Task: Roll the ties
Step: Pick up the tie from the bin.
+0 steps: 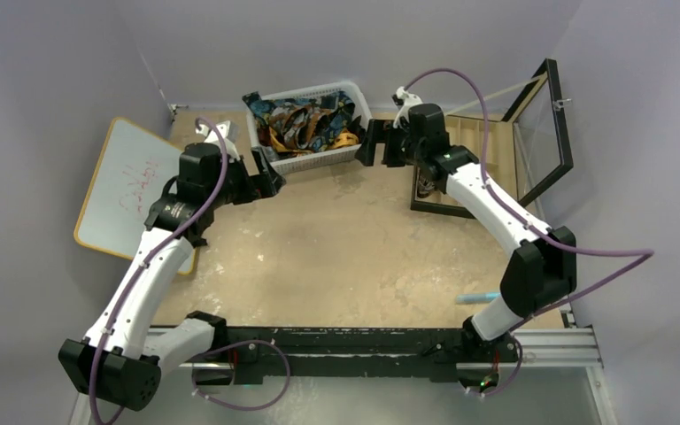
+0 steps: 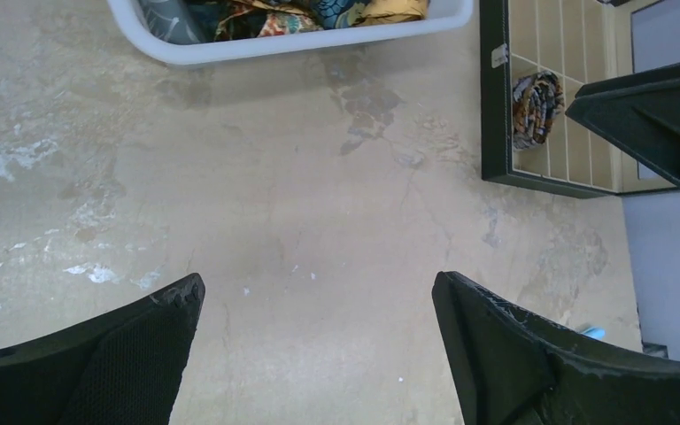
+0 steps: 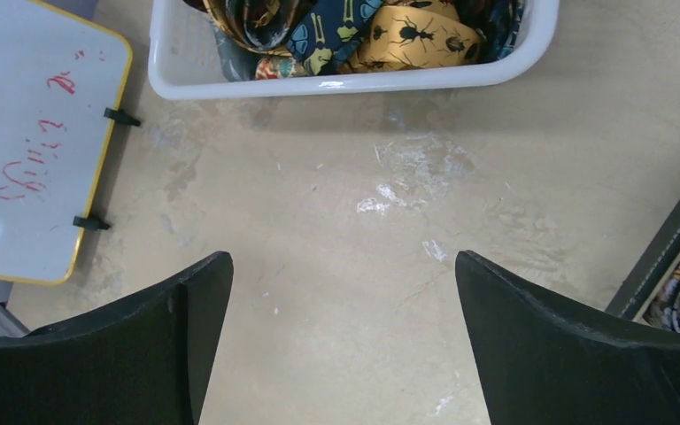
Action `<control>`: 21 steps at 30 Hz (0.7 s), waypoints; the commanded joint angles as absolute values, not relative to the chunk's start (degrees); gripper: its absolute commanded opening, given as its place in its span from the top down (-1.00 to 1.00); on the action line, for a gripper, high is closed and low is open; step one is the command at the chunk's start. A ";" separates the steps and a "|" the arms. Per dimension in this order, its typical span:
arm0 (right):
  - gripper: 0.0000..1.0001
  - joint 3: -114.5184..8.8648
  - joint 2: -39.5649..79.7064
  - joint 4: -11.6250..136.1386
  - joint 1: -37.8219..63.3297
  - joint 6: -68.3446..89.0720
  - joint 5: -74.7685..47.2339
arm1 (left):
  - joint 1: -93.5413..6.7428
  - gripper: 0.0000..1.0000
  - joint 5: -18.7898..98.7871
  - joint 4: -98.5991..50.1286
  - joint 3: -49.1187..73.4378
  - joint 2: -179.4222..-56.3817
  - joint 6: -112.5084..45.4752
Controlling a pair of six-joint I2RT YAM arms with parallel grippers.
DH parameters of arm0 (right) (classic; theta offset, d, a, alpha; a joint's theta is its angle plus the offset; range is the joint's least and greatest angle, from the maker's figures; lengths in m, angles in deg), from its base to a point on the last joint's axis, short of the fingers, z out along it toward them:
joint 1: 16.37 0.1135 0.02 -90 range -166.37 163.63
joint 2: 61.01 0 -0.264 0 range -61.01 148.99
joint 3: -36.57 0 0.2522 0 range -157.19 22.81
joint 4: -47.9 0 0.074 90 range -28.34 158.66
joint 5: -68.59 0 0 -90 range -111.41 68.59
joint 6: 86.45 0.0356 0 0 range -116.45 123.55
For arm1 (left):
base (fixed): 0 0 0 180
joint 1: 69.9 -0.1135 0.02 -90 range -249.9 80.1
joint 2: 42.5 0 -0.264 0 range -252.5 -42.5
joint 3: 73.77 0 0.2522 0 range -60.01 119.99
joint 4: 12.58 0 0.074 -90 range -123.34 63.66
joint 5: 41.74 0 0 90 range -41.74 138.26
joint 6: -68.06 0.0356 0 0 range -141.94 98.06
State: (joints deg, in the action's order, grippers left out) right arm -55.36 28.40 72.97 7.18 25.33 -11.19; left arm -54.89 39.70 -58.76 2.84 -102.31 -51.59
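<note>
Several patterned ties lie tangled in a white mesh basket at the back of the table: navy with blue-gold print, orange-yellow, dark brown. One rolled tie sits in the black-framed tray at the right. My left gripper is open and empty, just left of the basket's near corner. My right gripper is open and empty, just right of the basket. Both wrist views show bare tabletop between the fingers.
A whiteboard with red scribbles and a yellow rim lies at the left table edge. The black-framed glass lid stands open at the right behind the tray. A light blue object lies near the right arm's base.
</note>
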 commanded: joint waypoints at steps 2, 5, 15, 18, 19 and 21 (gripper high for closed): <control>-0.95 -61.15 31.56 72.53 9.48 25.36 -16.78 | -55.22 -1.00 43.87 -58.65 1.77 -101.78 -54.03; -0.94 -64.39 34.65 72.36 10.84 26.49 -20.23 | -55.22 -1.00 44.63 -59.31 1.41 -101.88 -54.79; -0.80 -77.53 46.20 69.36 12.98 32.53 -29.62 | -55.30 -1.00 41.02 -56.72 -7.61 -98.28 -57.92; -0.73 -83.57 51.70 69.73 13.07 33.53 -29.93 | -55.31 -1.00 39.70 -56.06 -9.31 -98.24 -59.43; -0.71 -85.73 53.34 69.98 13.11 33.78 -29.93 | -55.31 -1.00 39.29 -56.21 -9.60 -98.37 -59.53; -0.70 -89.60 56.63 69.99 13.07 34.10 -29.89 | -55.31 -1.00 38.99 -56.74 -9.73 -98.64 -59.78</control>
